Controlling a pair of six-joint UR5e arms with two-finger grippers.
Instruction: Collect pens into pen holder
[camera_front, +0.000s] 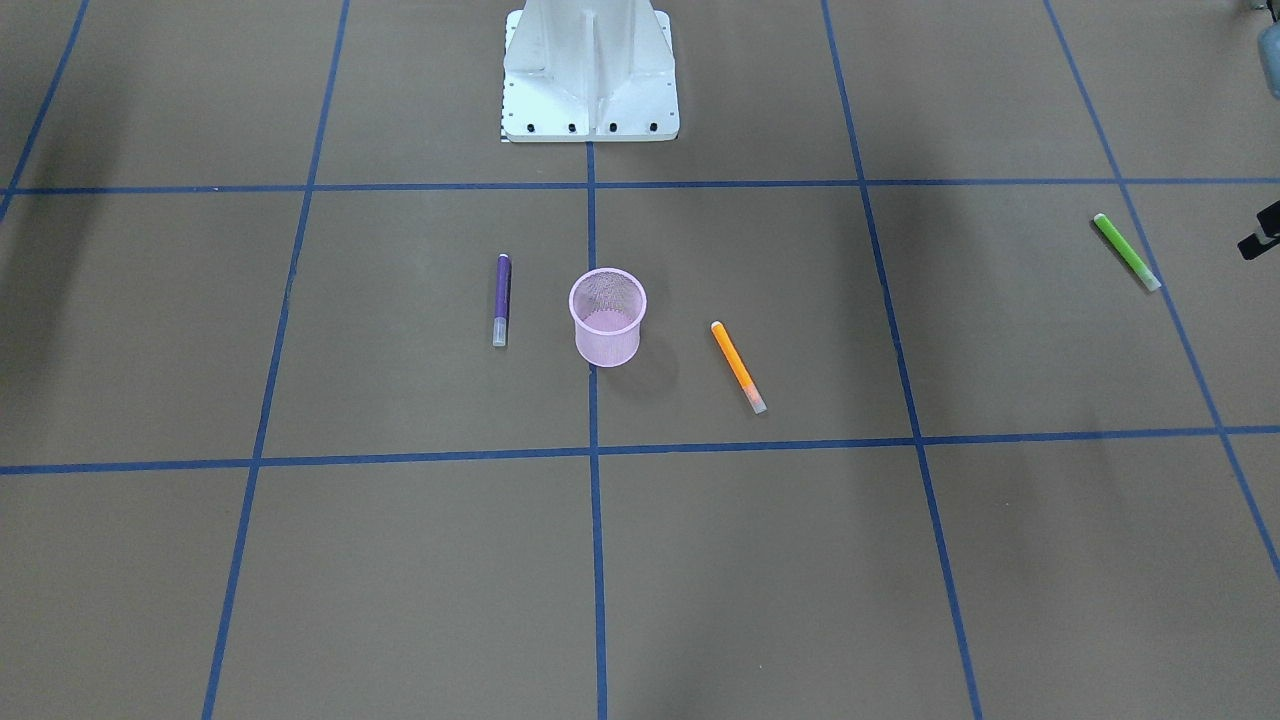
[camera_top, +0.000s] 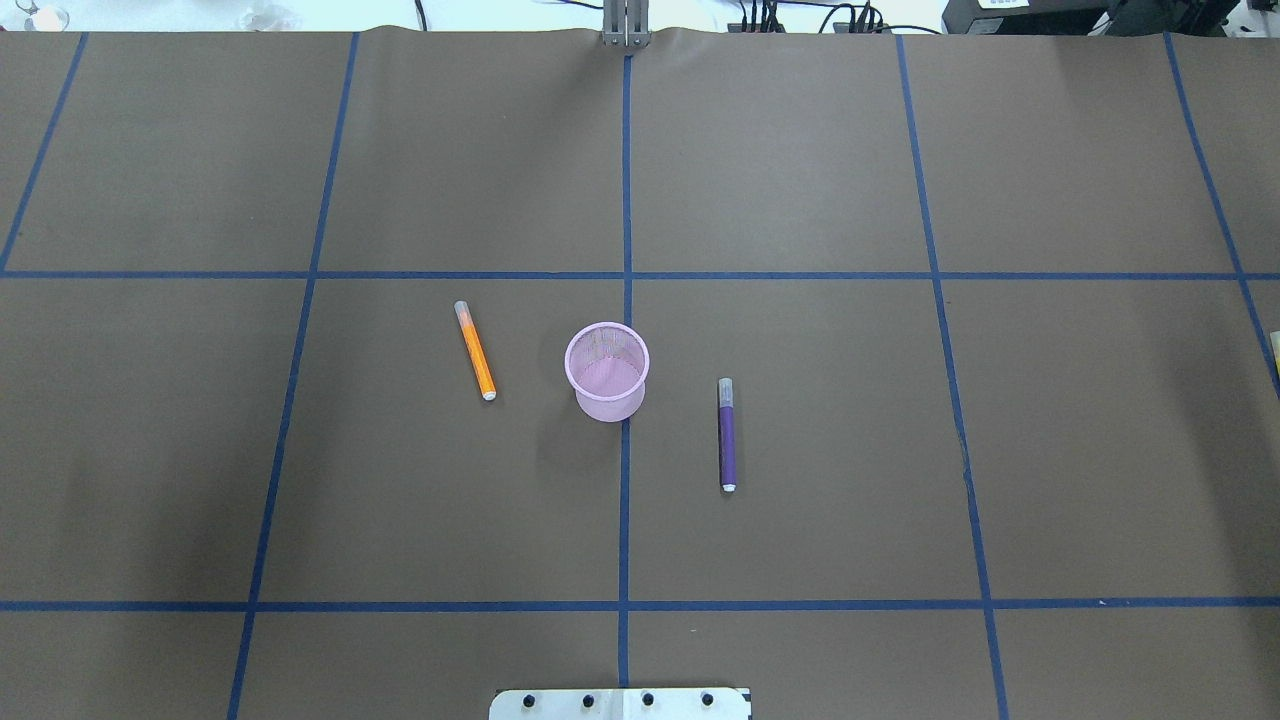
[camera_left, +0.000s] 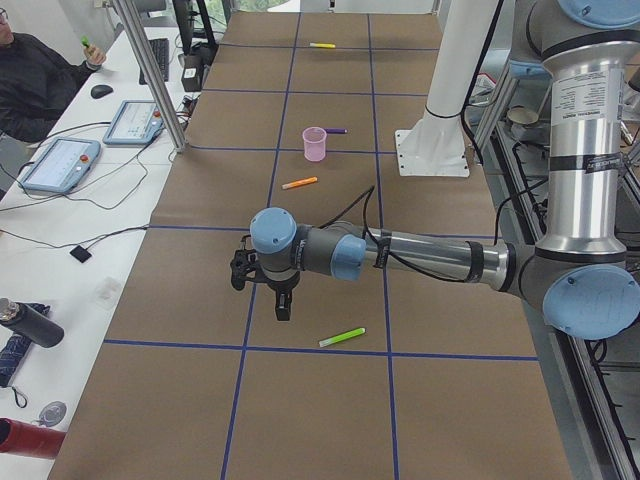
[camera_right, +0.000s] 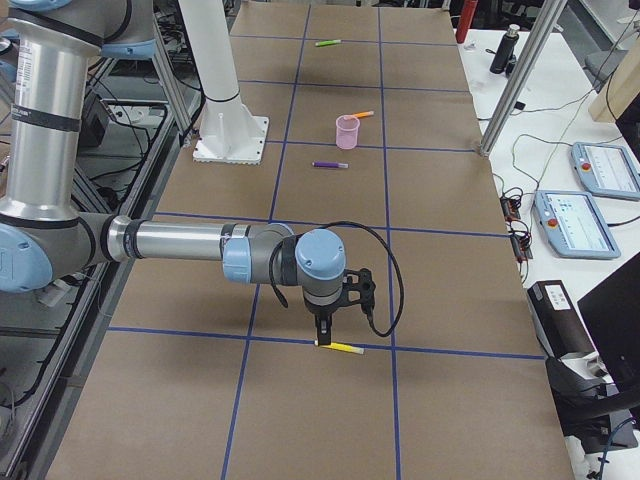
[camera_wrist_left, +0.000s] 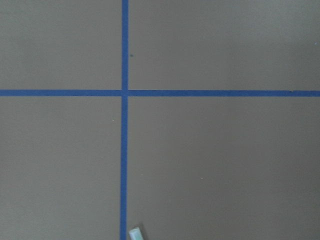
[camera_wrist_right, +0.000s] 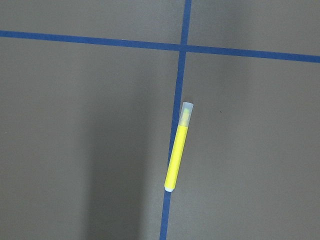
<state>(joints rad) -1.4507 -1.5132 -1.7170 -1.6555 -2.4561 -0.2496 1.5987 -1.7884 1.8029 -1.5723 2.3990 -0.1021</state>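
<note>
Far out on the robot's left the green pen lies flat on the surface, well apart from the rest. The left end effector hangs near it, above the surface. Whether its fingers are apart or together I cannot tell, since the side view alone shows them.

Next comes the orange pen, lying near the holder. The holder stands upright at the middle with nothing in it. The purple pen lies near its other side.

Far right, the yellow pen lies along a tape line. The right end effector hangs directly over it, its opening likewise impossible to judge.

All four pens look light, stiff and smooth-barrelled, so they will probably roll if nudged. The safest hold seems to be across the coloured barrel near its middle. The pale cap is a poorer place to grip, as it might slip or pull off. The mesh holder also looks light, and a pen knocking its rim could tip it.
</note>
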